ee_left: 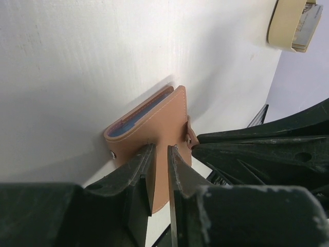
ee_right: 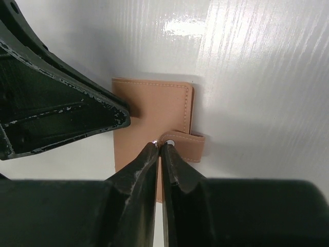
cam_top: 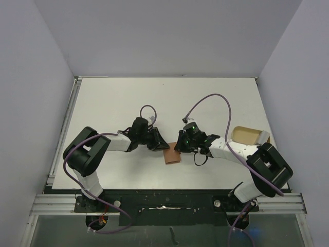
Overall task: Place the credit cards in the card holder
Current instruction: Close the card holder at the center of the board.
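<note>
The card holder [cam_top: 171,156] is a reddish-brown wallet lying folded shut on the table between my two grippers. In the left wrist view the wallet [ee_left: 159,123] shows the blue edge of a credit card [ee_left: 136,119] tucked inside the fold. My left gripper [ee_left: 161,149] rests on the wallet's top face, its jaws almost together with nothing between them. My right gripper [ee_right: 160,145] is shut, its tips touching the wallet [ee_right: 154,108] right at the snap tab [ee_right: 187,144] and its pale stud. In the top view the left gripper [cam_top: 158,144] and the right gripper [cam_top: 181,145] flank the wallet.
A tan oval tray [cam_top: 247,135] stands at the right table edge, behind the right arm. In the left wrist view the tray [ee_left: 285,23] holds a grey card [ee_left: 307,25]. Purple cables loop over both arms.
</note>
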Robot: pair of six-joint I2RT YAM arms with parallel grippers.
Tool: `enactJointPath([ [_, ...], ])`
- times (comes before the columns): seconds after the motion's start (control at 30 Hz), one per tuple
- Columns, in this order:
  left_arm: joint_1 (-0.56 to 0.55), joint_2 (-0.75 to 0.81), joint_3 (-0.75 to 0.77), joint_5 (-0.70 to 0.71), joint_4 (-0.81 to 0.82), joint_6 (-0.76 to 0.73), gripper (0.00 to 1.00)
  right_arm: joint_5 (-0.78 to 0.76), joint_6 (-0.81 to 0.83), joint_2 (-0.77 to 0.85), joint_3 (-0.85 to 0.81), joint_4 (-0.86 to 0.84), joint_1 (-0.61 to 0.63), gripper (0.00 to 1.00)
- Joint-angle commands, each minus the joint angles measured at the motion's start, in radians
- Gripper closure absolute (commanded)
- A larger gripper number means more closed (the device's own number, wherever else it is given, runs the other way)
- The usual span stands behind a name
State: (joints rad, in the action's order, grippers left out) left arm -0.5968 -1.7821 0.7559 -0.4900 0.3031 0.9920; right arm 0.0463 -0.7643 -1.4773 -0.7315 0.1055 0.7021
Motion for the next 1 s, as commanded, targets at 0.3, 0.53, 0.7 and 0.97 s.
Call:
enactJointPath([
  [0.3,0.018,0.186,0.019,0.103,-0.219,-0.106,0.62,0.014,0.002,-0.017,-0.025,-0.025,0.017,0.95],
  [0.53,0.026,0.18,-0.05,0.089,-0.192,-0.11,0.6,0.001,0.017,-0.004,-0.043,0.013,0.019,0.95],
  [0.7,0.03,0.148,-0.057,0.064,-0.154,-0.103,0.64,0.008,0.03,-0.018,-0.057,0.035,0.022,0.95],
  [0.97,0.044,0.098,-0.075,-0.005,-0.052,-0.069,0.71,0.033,0.042,-0.038,-0.071,0.034,0.022,0.94],
])
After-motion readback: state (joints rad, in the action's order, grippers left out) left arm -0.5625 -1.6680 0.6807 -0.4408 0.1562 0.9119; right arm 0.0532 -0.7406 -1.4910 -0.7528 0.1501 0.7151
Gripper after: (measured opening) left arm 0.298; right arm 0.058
